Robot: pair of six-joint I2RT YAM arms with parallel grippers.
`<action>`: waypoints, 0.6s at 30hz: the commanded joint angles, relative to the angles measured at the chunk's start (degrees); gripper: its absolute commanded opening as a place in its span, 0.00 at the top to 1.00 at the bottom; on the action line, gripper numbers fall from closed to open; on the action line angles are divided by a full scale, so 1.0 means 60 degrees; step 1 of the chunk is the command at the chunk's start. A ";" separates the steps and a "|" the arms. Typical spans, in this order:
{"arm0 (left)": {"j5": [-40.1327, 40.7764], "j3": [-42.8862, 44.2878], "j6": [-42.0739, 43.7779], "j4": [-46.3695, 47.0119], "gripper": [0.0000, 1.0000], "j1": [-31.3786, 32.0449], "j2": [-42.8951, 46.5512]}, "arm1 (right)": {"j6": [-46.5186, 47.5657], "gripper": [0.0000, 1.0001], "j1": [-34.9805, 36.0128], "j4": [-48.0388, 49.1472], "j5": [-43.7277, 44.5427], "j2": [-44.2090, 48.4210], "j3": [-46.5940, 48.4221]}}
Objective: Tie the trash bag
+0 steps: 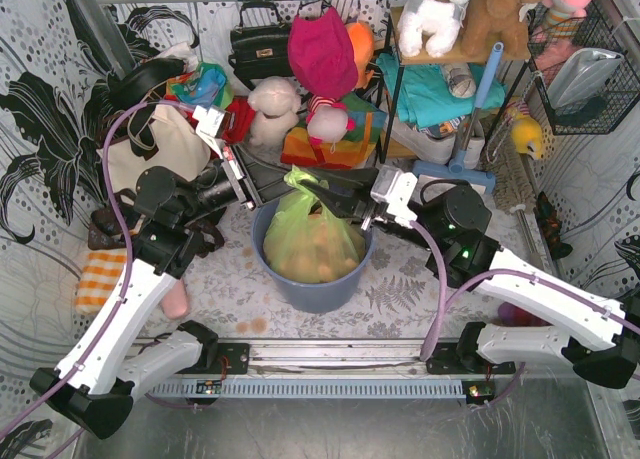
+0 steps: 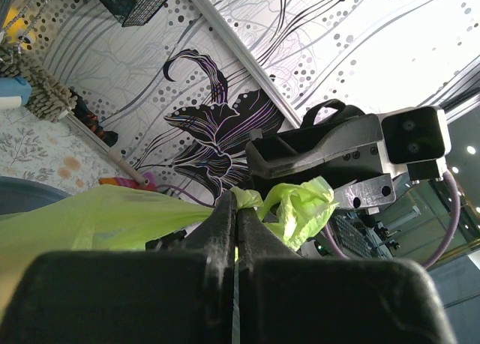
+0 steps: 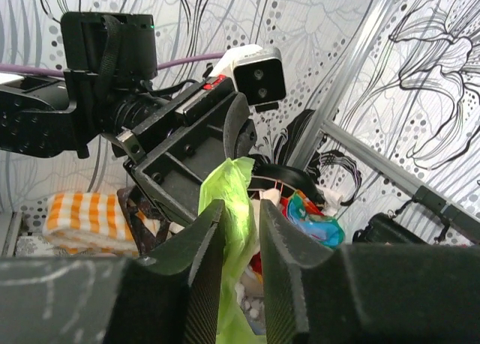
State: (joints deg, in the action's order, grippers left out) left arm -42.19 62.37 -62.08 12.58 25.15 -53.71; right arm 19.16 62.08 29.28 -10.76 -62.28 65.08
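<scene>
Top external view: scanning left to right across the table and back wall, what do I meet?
Cream tote bag → trash bag, sitting in the blue-grey bin → blue-handled tool → wire basket.

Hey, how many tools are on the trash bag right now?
2: the left tool is shut on the trash bag neck; the right tool straddles it from the other side.

Top view: high, rear, looking down. Wrist views: close, opposed, sharing trash bag (image 2: 300, 205) top.
</scene>
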 commanded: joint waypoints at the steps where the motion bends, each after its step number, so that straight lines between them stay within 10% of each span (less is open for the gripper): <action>1: -0.0003 0.0422 0.0123 0.0169 0.99 0.0024 0.0061 | 0.0491 0.73 0.0030 -0.1430 0.0280 -0.0126 0.0791; 18: -0.0028 0.0692 0.0311 -0.0165 0.99 0.0028 -0.0005 | 0.1346 0.72 0.0109 -0.2419 -0.0096 -0.1581 0.2517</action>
State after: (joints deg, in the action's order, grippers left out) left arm -41.69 63.96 -61.19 9.52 25.08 -53.91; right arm 25.19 62.52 16.34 -10.50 -70.08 77.25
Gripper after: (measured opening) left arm 0.015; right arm 0.287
